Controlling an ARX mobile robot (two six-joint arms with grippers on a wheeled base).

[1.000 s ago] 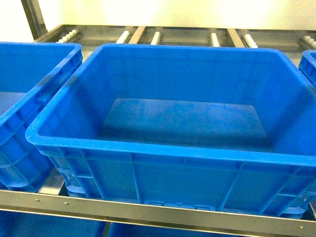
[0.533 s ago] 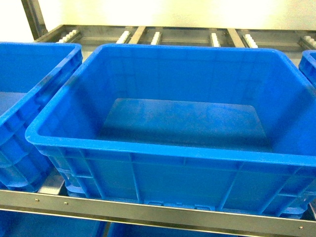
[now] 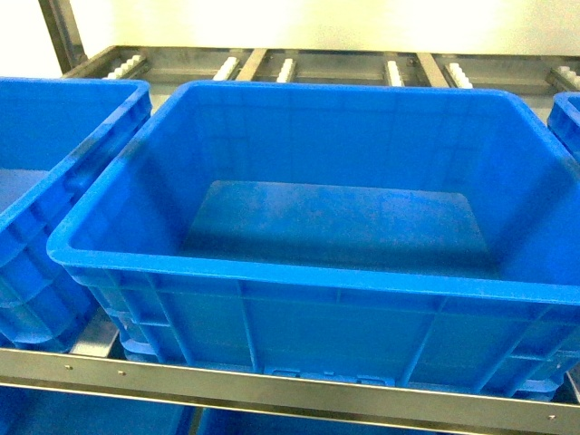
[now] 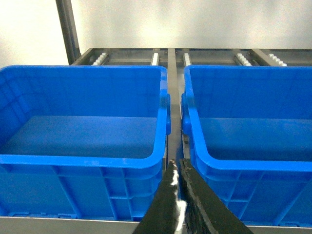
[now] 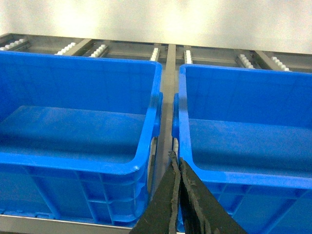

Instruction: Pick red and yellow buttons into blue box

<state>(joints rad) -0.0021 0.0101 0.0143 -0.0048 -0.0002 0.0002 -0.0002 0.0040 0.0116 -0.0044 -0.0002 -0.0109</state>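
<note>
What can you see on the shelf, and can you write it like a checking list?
Surface: metal roller rack, holding blue crates side by side.
Job's things: blue box in the middle, looks empty; red and yellow buttons not seen in any view.
Clutter: nothing seen.
Hands: left hand partly open, holding nothing, near the gap between two crates; right hand partly open, holding nothing, also near a gap.
Cables: nothing seen.
Surroundings: neighbouring crate on the left, another crate corner on the right, white rollers behind, pale wall.
</note>
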